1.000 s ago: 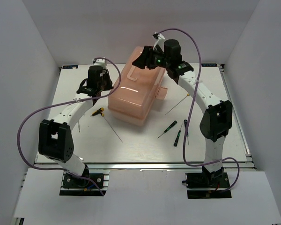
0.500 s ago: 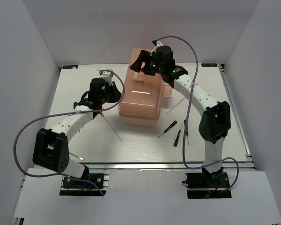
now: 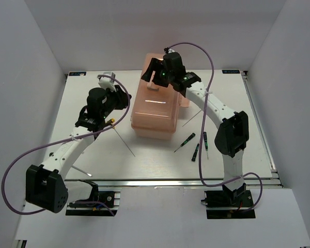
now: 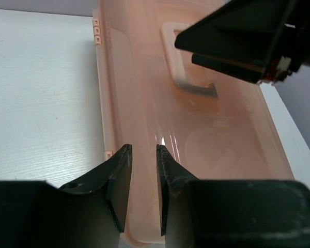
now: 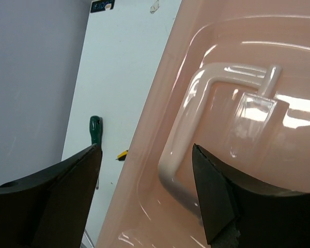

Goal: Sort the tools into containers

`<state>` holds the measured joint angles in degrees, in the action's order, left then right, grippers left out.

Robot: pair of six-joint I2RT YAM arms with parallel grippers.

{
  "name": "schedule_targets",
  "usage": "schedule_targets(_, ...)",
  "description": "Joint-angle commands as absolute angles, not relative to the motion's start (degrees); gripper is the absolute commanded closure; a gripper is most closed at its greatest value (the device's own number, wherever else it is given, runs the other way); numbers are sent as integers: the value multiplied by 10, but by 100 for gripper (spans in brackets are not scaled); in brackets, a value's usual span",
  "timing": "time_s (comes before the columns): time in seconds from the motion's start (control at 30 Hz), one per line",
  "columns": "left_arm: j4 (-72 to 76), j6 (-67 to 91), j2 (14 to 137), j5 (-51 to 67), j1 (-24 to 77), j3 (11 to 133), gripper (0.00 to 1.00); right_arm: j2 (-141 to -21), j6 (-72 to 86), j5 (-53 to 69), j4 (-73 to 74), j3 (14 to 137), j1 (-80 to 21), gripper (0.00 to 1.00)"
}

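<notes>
1. The white table is carrying everything, with the two arm bases sitting at its 6 o'clock edge
2. The salmon-pink toolbox is standing near the table's middle, a little toward 12 o'clock, with its translucent lid lying down over it and the pale handle resting flat in the lid's recess
3. The right gripper is hanging over the 12 o'clock end of the toolbox; in the right wrist view its jaws are standing wide apart and gripping nothing, with the handle showing between them, and I cannot tell whether they are touching it
4. The left gripper is hovering at the 9 o'clock edge of the lid; its jaws are standing almost together with only a thin gap, holding nothing
5. One long thin rod is lying on the table at the toolbox's 8 o'clock, its yellow-and-black handle pointing toward the left arm; a second rod is lying at the toolbox's 3 o'clock
6. The larger green-handled screwdriver is showing only in the right wrist view, lying on the table apart from the toolbox
7. Three small screwdrivers are lying close together on the table at the toolbox's 4 o'clock, outside it
</notes>
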<state>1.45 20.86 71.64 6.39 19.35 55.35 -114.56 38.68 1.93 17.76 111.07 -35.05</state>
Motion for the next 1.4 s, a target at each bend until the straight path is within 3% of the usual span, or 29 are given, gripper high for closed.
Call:
schedule_targets(0.0, 25, 206, 695, 52, 197, 527, 64, -1174, 404, -22, 225, 1175, -359, 25)
schedule_targets(0.1, 33, 203, 686, 58, 197, 498, 64, -1208, 402, -51, 262, 1224, -366, 25)
schedule_targets(0.4, 54, 189, 636, 55, 197, 456, 63, -1213, 410, -76, 276, 1199, -377, 26)
schedule_targets(0.63, 77, 181, 617, 54, 197, 487, 46, -1195, 482, 25, 244, 1160, -376, 27)
schedule_targets(1.37, 113, 265, 844, 181, 198, 662, 34, -1170, 561, 162, 170, 1201, -337, 33)
